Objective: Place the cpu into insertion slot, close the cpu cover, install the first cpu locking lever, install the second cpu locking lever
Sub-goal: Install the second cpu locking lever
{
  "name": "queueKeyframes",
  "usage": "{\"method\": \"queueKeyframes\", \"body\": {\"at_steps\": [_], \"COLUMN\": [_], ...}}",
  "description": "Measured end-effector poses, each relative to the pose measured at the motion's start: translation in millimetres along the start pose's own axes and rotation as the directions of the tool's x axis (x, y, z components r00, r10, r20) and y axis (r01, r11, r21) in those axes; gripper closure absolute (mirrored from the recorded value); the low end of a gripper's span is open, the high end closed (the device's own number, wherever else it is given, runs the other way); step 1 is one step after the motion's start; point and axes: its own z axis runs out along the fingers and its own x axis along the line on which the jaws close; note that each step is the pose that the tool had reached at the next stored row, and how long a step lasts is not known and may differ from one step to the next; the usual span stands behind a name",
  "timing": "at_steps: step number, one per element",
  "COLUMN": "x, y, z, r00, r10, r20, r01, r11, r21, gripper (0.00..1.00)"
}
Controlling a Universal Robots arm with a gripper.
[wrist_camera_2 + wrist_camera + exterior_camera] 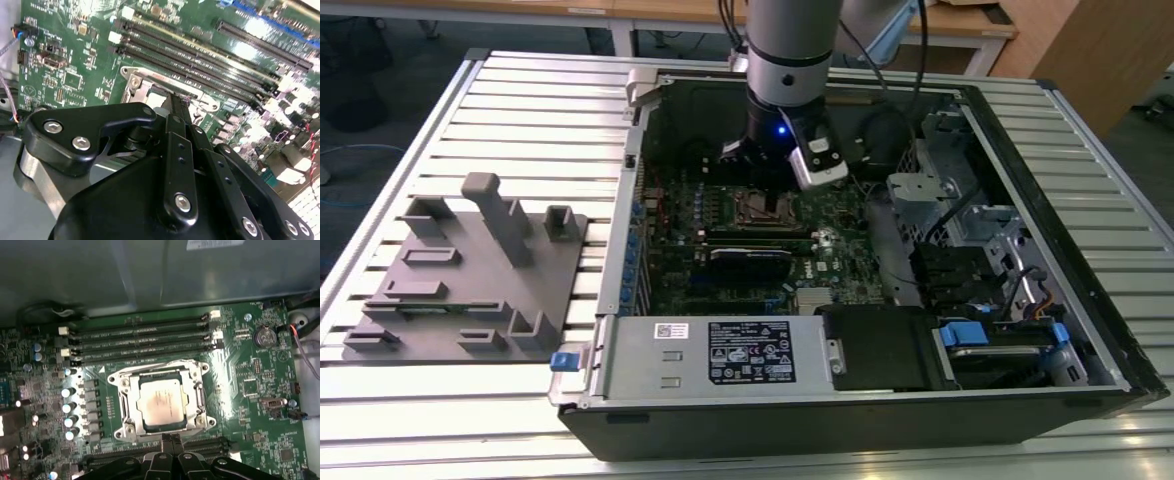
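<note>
Closed, empty gripper just beside the cpu, seated under the cpu cover.

The arm comes straight down, wrist vertical. The gripper points downward, its black fingers pressed together, no gap between the jaws.

The exterior view looks down from high on the open case; both wrist views sit close above the motherboard
</note>
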Motion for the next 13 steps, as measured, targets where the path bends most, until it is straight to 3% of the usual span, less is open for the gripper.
{"method": "queueKeyframes", "body": {"at_steps": [7, 13], "x": [0.5, 10.6], "y": [-7.9, -11.4], "z": [1.6, 4.4], "r00": [1.0, 1.0], "r10": [0.0, 0.0], "r20": [0.0001, 0.0001], "r01": [0.0, 0.0], "r11": [1.0, 1.0], "r21": [0.0, -0.0001], "gripper": [0.9, 0.9]}}
